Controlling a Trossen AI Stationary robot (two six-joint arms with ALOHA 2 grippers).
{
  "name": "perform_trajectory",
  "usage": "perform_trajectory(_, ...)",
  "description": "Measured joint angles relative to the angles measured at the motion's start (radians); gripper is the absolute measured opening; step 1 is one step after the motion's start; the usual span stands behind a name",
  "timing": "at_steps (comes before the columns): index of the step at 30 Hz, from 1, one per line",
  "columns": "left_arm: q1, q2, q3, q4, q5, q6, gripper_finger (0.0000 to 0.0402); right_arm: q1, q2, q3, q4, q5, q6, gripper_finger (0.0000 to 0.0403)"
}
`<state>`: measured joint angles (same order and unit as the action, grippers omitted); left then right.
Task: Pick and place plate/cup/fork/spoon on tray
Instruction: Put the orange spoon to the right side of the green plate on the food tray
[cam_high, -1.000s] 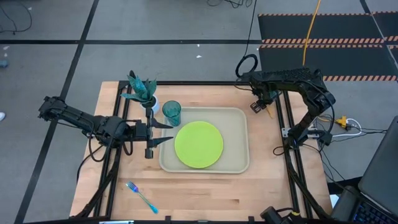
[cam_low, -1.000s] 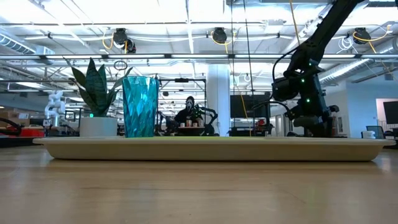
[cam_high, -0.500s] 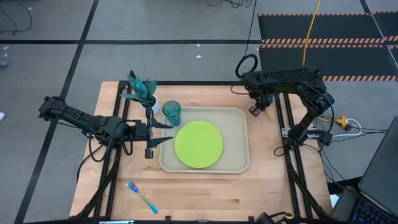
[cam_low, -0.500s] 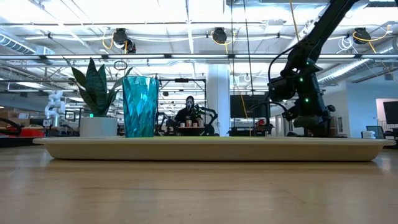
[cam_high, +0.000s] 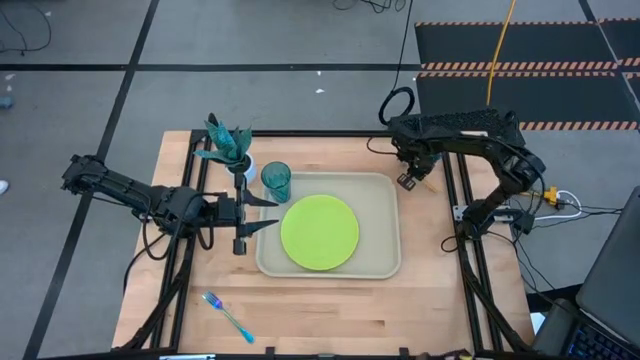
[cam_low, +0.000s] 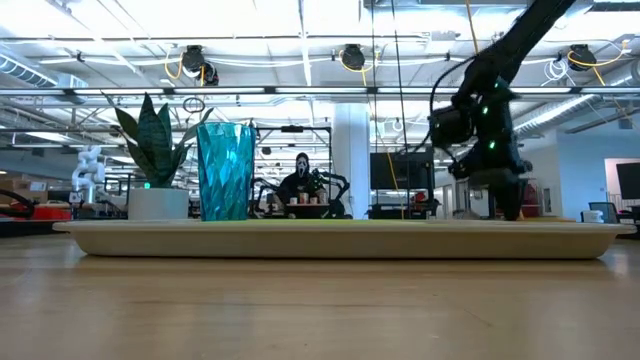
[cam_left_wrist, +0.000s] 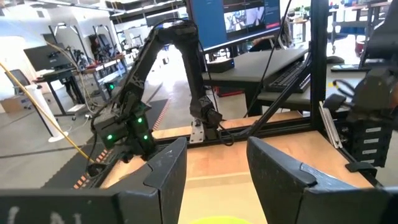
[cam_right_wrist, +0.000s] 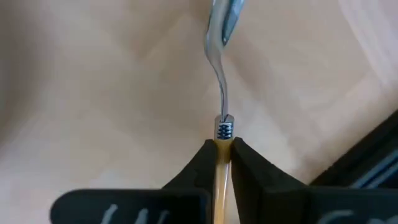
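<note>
The beige tray (cam_high: 385, 195) lies mid-table with the lime-green plate (cam_high: 320, 232) flat on it and the teal cup (cam_high: 276, 181) upright in its far left corner; the cup also shows in the low view (cam_low: 225, 170). The fork (cam_high: 228, 315) lies on the wood near the front left. My right gripper (cam_high: 408, 180) hangs at the tray's far right corner, shut on the spoon (cam_right_wrist: 222, 68). My left gripper (cam_high: 268, 213) is open and empty at the tray's left rim. My right gripper pinches the spoon's orange handle (cam_right_wrist: 222, 163) between its two fingertips, at the end where the metal stem begins. The stem and silver bowl (cam_right_wrist: 224, 22) stick out sideways from the fingers, across them. The spoon looks clear of the wood.
A white pot with a green plant (cam_high: 232, 150) stands at the far left, just beyond the cup. Black frame rails (cam_high: 455, 215) run along both sides of the table. Bare wood lies in front of the tray.
My right gripper has moved only a little, by the tray's far right corner, and has closed on the spoon. It has just shut.
</note>
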<state>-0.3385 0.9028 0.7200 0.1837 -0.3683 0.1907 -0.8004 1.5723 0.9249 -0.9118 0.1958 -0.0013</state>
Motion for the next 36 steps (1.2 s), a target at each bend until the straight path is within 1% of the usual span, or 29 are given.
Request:
perform_trajectory(4, 0.0, 0.0, 0.0, 0.0, 0.0, 0.011, 0.0172, 0.051, -0.104, 0.0, -0.112, -0.026, 0.064, 0.0014)
perform_trajectory(8, 0.0, 0.0, 0.0, 0.001, 0.0, 0.014, 0.0172, 0.148, -0.213, 0.001, -0.222, -0.053, 0.174, 0.0014)
perform_trajectory(13, 0.0, 0.0, 0.0, 0.001, 0.0, 0.041, 0.0172, 0.292, -0.345, 0.001, -0.215, -0.195, 0.384, 0.0014)
perform_trajectory(18, 0.004, -0.002, 0.0, 0.053, -0.001, 0.17, 0.0172, 0.452, -0.406, 0.002, -0.15, -0.255, 0.596, 0.0014)
perform_trajectory(23, 0.015, -0.007, 0.0, 0.079, -0.014, 0.279, 0.0172, 0.599, -0.406, 0.0, 0.022, -0.254, 0.742, 0.0014)
perform_trajectory(25, 0.03, -0.016, 0.0, 0.081, -0.043, 0.29, 0.0172, 0.646, -0.393, -0.007, 0.132, -0.254, 0.789, 0.0014)
perform_trajectory(27, 0.046, -0.028, 0.0, 0.082, -0.072, 0.297, 0.0172, 0.682, -0.375, -0.018, 0.201, -0.255, 0.828, 0.0014)
perform_trajectory(29, 0.064, -0.044, 0.0, 0.08, -0.086, 0.297, 0.0172, 0.709, -0.344, -0.022, 0.221, -0.254, 0.863, 0.0015)
perform_trajectory(33, 0.093, -0.063, 0.0, 0.068, -0.089, 0.278, 0.0172, 0.75, -0.274, -0.024, 0.191, -0.254, 0.907, 0.0015)
perform_trajectory(36, 0.098, -0.066, 0.0, 0.045, -0.089, 0.27, 0.0172, 0.771, -0.224, -0.024, 0.199, -0.253, 0.934, 0.0015)
